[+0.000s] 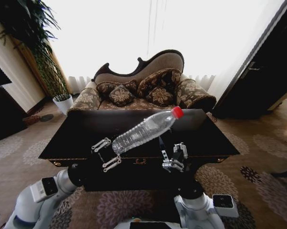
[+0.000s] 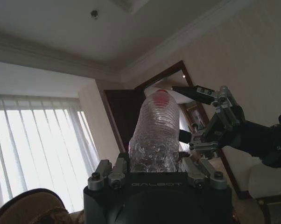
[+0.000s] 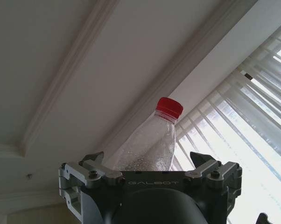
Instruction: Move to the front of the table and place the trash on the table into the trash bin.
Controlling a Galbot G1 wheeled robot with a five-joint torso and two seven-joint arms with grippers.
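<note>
Holding the clear bottle (image 1: 144, 132) by its base in our clamped left gripper (image 1: 107, 154), raised above the table (image 1: 62, 143), we judge it light, crushable and slick, best gripped mid-body; right gripper (image 1: 174, 157) spread, idle

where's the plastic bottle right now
In the head view the bottle is held up over the table by the left pincer, its red cap pointing toward the sofa.

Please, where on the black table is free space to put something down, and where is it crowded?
The glossy black wooden table looks bare on its left end and right end, and along the back edge by the patterned sofa. Its front middle is crowded: the left tool holds the clear plastic bottle there, beside the right tool.
</note>
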